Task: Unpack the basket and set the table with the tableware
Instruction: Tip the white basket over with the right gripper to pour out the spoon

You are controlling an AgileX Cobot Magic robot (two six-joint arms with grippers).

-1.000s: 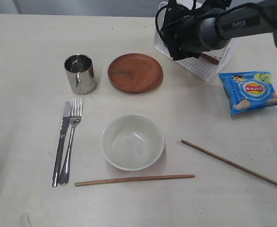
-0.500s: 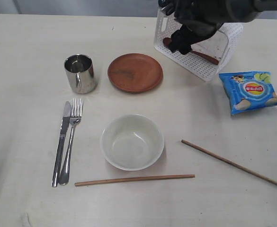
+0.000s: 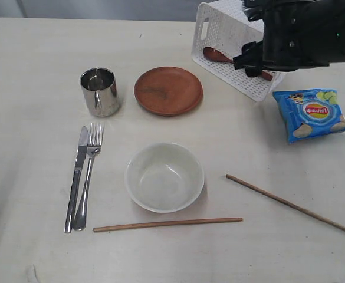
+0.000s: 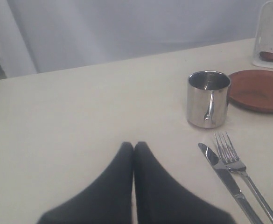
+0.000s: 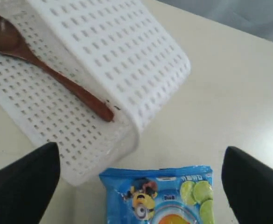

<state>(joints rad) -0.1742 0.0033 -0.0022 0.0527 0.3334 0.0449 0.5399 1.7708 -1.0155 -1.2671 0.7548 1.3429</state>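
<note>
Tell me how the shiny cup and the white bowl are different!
The cup is shiny steel; the bowl is plain white. The cup is narrow and tall; the bowl is wide and low. Both stand upright and empty on the table.

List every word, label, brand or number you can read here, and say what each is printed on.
Blue chip bag: round red-and-yellow brand logo, lettering too blurred to read.
Same bag, right wrist view: small white print beside the limes, also unreadable.
No other writing visible.

Spoon (image 3: 215, 55) lies in basket (image 3: 243, 82), right of plate (image 3: 168, 90).
</note>
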